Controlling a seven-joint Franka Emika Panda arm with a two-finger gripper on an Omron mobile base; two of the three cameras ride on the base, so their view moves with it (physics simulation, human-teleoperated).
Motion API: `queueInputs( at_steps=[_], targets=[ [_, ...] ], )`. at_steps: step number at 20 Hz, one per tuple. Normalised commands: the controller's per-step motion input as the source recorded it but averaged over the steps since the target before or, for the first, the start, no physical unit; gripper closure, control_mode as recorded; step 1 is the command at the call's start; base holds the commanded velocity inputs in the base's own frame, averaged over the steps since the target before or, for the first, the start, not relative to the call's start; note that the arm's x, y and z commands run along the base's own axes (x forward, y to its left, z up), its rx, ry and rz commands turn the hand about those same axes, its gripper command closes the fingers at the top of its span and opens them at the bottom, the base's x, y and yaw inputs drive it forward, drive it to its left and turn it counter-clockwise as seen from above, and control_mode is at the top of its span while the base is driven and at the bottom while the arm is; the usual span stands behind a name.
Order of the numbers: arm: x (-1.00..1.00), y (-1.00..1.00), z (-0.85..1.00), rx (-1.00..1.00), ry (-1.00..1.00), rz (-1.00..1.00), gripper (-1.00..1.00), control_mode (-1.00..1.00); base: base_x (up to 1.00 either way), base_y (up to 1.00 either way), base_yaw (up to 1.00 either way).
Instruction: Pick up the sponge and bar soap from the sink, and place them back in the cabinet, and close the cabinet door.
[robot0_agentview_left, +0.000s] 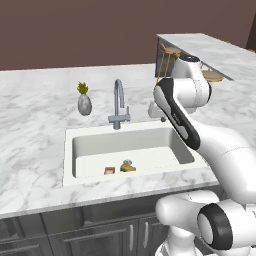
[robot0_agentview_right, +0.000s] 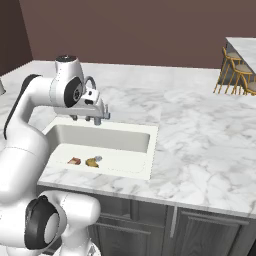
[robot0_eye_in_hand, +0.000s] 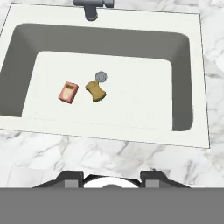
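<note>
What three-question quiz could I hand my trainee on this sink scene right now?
1. True or false: the sponge and the bar soap both lie inside the sink.
2. Which lies right beside the drain? A) bar soap B) sponge C) the potted plant
3. Fill in: the faucet stands at the sink's ____ rim, away from the robot.

Key
1. True
2. B
3. Far
</note>
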Motion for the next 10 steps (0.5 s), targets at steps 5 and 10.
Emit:
queueInputs(
  at_steps=[5,10],
  targets=[
    [0.0,0.0,-0.08,0.0,0.0,0.03,-1.0,-1.0,0.0,0.0,0.0],
    [0.02,0.0,-0.25,0.0,0.0,0.09,-1.0,-1.0,0.0,0.0,0.0]
  ],
)
